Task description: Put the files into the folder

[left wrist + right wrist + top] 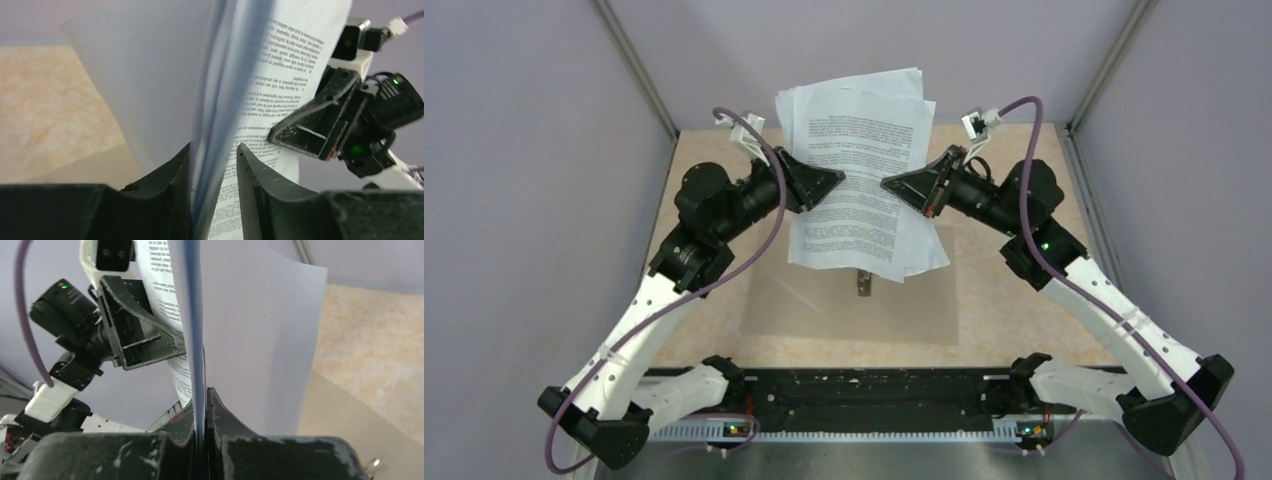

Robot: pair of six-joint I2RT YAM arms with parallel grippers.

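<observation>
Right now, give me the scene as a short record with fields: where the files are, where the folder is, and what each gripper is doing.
files: white printed sheets, raised off the table, fanned apart
folder: tan, flat on the table below the files, metal clip showing
left gripper: at the files' left edge, jaws apart, sheets loose between them
right gripper: at the right edge, shut on the files
files in folder: not yet

Soft even light, near foreground blurred
</observation>
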